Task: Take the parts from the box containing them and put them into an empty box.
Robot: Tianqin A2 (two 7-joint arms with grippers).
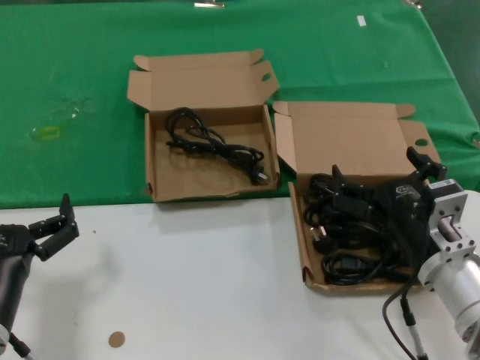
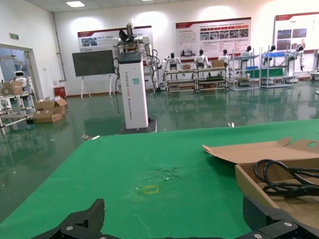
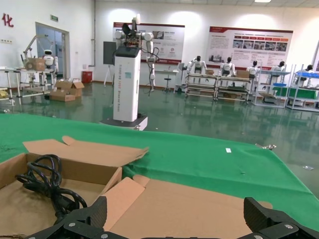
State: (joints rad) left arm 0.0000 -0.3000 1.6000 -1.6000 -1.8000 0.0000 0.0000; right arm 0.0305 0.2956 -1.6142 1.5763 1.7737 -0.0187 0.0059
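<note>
The right gripper [image 1: 352, 196] hangs with jaws wide over the power cables [image 1: 352, 244] heaped in the right-hand cardboard box [image 1: 306, 255]. The left gripper [image 1: 56, 225] waits, jaws spread and holding nothing, well apart from the left-hand cardboard box [image 1: 154, 161] holding one cable [image 1: 214, 146].

A green cloth [image 1: 315, 45] covers the far part of the white tabletop [image 1: 195, 285]. A small brown disc [image 1: 115, 339] lies on the white near edge, and a yellowish mark [image 1: 49, 133] stains the cloth's left side.
</note>
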